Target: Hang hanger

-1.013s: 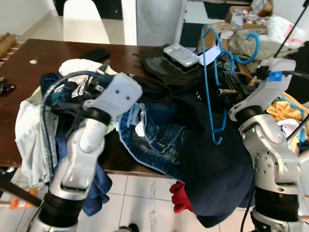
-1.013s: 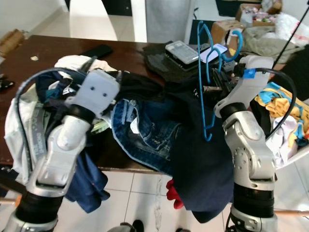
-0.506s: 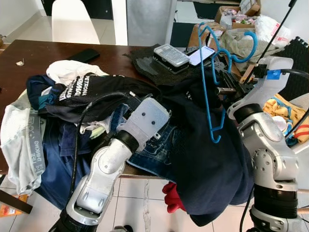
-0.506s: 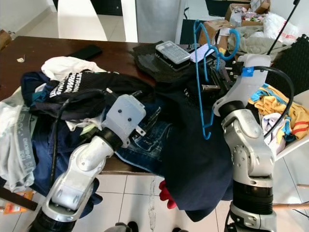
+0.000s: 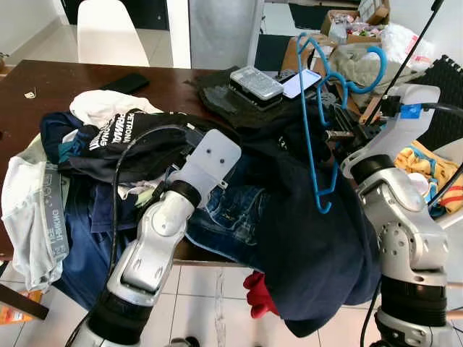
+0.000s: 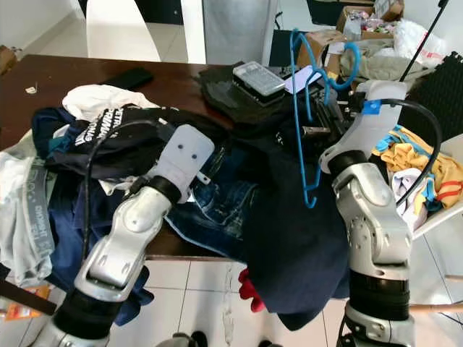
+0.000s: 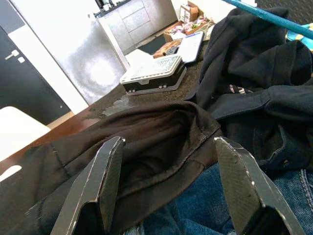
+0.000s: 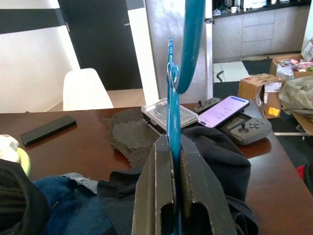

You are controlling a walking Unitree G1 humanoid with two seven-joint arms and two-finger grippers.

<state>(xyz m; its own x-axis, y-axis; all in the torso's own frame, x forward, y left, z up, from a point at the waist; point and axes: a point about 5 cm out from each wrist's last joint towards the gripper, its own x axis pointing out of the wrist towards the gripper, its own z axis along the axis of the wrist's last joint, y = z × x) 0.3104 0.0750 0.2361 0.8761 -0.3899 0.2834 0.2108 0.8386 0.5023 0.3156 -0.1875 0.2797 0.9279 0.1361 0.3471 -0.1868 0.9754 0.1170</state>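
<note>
Left claw (image 7: 166, 191), fingers spread and empty, now lowered back from centre over black garment (image 7: 161, 132) on brown wooden surface (image 5: 43, 90). Right claw (image 8: 171, 161) pinches thin blue plastic hanger (image 5: 312, 123) upright, frame right, unchanged; hanging not yet begun.

White lettering on the black shirt (image 5: 126, 134) near the counter's left edge looks like "PETRONAS". Print on the grey waistband (image 5: 54, 217) is large but only partly legible.
</note>
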